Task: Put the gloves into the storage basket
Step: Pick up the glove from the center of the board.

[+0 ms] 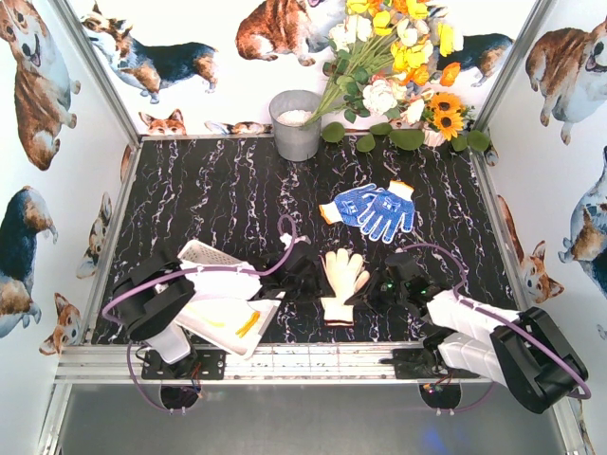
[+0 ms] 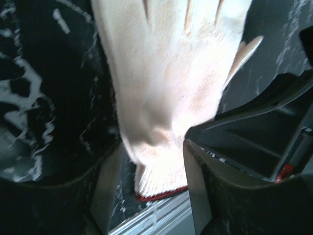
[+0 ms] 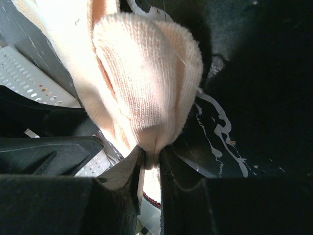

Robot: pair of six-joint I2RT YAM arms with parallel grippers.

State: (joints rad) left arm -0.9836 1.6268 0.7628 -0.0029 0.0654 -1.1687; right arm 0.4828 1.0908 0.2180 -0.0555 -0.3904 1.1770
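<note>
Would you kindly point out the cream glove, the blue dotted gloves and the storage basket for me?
cream glove (image 1: 340,282): top external view, on its palm.
blue dotted gloves (image 1: 377,210): top external view, on a dotted palm.
storage basket (image 1: 203,253): top external view, on its slotted far wall.

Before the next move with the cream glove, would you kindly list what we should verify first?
1. Grip: right gripper closed on a fold of the cream glove: ok.
2. Clearance: left gripper has its jaws apart astride the cuff; whether they touch it: cannot tell.
3. Drop zone: left arm overhangs the storage basket: not ok.
4. Path: blue gloves lie apart, farther back: ok.
5. Task complete: these gloves are outside the basket: not ok.
</note>
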